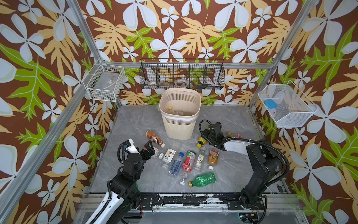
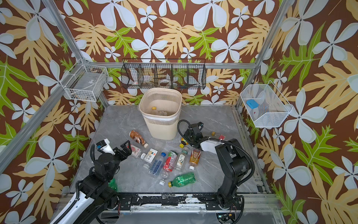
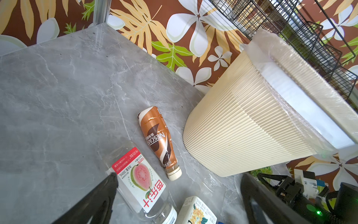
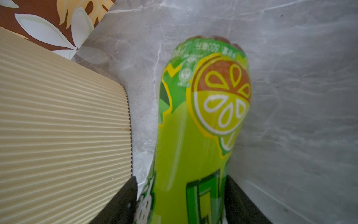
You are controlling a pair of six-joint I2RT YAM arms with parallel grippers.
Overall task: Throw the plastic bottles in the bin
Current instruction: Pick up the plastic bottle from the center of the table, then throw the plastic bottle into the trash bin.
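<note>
Right now L gripper [image 1: 149, 149] is hovering wide open, empty, guava bottle [image 3: 139, 180] lying just under it. Mid-back, bin [image 1: 180, 120] is standing on surface [image 1: 232, 174]. Risk: slick plastic slipping out or clipping bin's wall on lift, bin being just beside. Lime-label bottle [image 4: 203, 116] is sitting pinched betw. R gripper [image 4: 181, 179] jaws.

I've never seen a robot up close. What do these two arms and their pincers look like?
The left arm and right arm are chunky black jointed segments with glossy white shells on some links. Ribbed black cable hoses loop beside them, some held by white ties. The left end effector and right end effector each have two black fingers; the left's are open triangular frames.
</note>
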